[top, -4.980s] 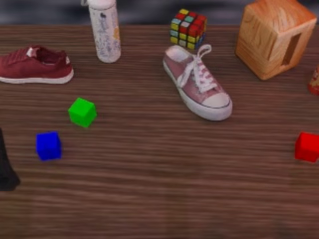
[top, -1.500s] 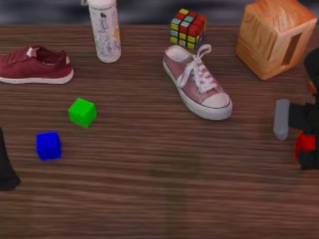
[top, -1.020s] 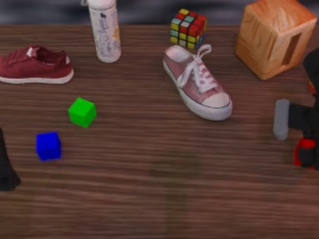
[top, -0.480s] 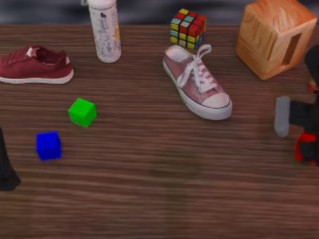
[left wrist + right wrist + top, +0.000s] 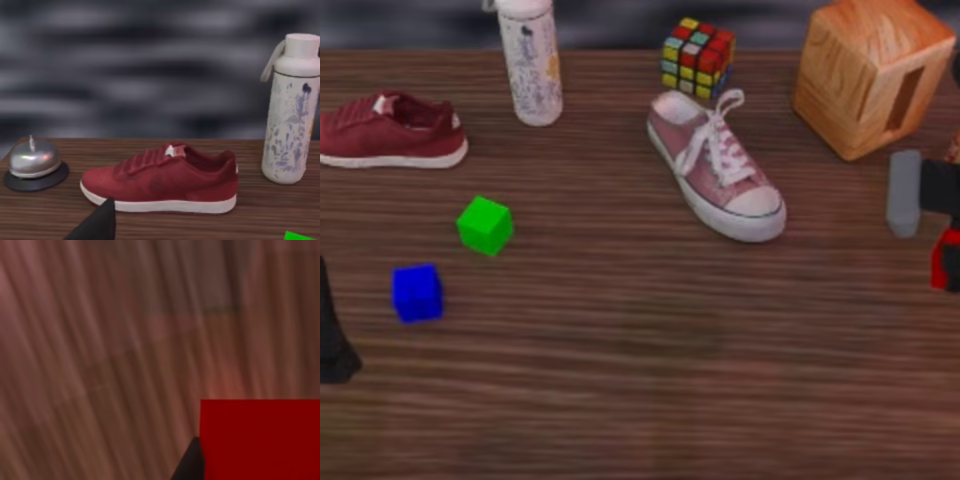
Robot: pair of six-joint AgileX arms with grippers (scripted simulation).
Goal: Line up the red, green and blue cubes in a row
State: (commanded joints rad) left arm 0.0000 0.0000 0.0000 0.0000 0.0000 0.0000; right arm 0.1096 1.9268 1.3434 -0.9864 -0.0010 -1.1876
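Note:
The red cube [image 5: 938,262] is up off the table at the far right, with my right gripper [image 5: 950,255] shut on it. The right wrist view shows the red cube [image 5: 260,440] in the lower right corner, and one black fingertip [image 5: 192,462] lies against its side. The green cube [image 5: 485,225] stands at the left of the table, and the blue cube [image 5: 417,292] is a little nearer and further left. A corner of the green cube [image 5: 302,236] shows in the left wrist view. My left gripper [image 5: 332,345] is parked at the left edge, open and holding nothing.
A maroon shoe [image 5: 390,130] and a white bottle [image 5: 530,60] stand at the back left. A puzzle cube [image 5: 697,57] and a pink sneaker [image 5: 720,165] are at the back middle. A wood-grain box [image 5: 870,70] is at the back right. A silver bell [image 5: 34,160] stands beside the maroon shoe.
My right arm came in from the right and closed on the red cube. In the last half second gripper and cube shifted toward the back and further right. The left arm stayed still.

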